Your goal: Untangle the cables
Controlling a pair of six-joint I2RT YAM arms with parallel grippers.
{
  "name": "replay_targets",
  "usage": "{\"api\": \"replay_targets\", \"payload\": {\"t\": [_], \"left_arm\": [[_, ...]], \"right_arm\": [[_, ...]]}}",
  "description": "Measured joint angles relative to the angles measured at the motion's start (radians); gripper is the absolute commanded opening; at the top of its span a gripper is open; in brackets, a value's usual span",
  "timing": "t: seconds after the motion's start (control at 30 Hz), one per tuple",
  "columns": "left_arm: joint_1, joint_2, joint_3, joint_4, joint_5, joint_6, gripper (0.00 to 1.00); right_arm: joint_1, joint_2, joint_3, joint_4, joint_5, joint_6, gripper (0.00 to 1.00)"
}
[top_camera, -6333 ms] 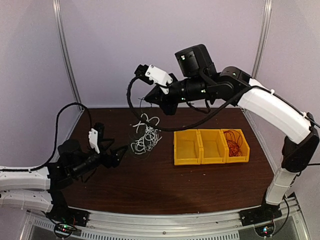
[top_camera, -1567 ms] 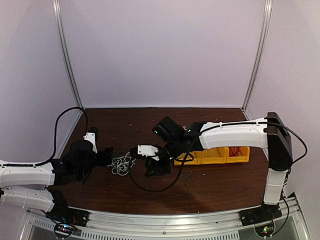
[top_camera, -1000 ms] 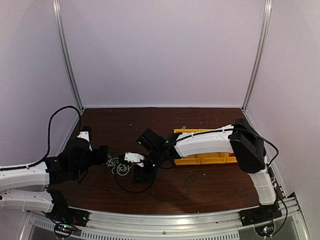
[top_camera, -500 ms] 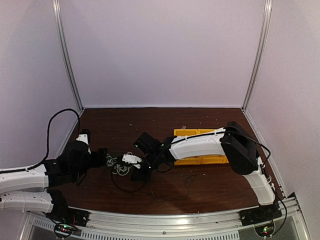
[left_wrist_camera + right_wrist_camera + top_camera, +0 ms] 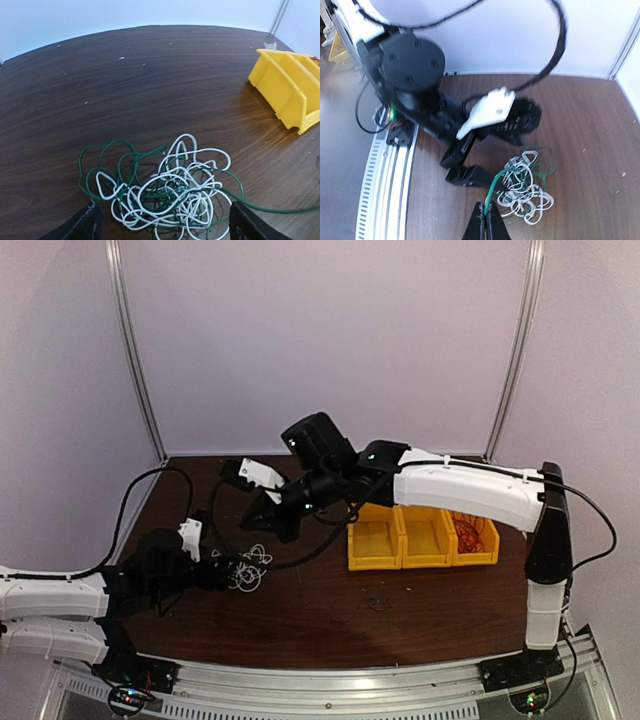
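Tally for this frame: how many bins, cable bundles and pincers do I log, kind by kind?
Yellow bins: 3
Cable bundles: 2 (white-green tangle, red bundle in the rightmost bin)
Pincers: 2 (left pincer, right pincer)
Total: 7

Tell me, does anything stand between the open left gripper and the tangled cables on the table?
Nothing visible does. In the left wrist view the cables lie directly before the left gripper, nearly between its open fingers. The right gripper is shut on one green strand, raised above them, not in between.
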Motion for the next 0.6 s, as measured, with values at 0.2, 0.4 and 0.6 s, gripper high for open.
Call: {"api": "replay_targets", "payload": {"t": [0.2, 0.4, 0.6], "left_arm": [[0.000, -0.012, -0.043, 0.136, 0.117, 0.077, 0.88], [0.000, -0.013, -0.048, 0.198, 0.181, 0.114, 0.88], [0.000, -0.013, -0.052, 0.289, 0.269, 0.140, 0.86]], "right_arm": [[-0.008, -0.064, 0.134, -0.018, 0.028, -0.021, 0.00], [-0.010, -0.064, 0.220, -0.058, 0.045, -0.023, 0.00], [-0.010, -0.063, 0.260, -0.064, 0.051, -0.023, 0.00]]}}
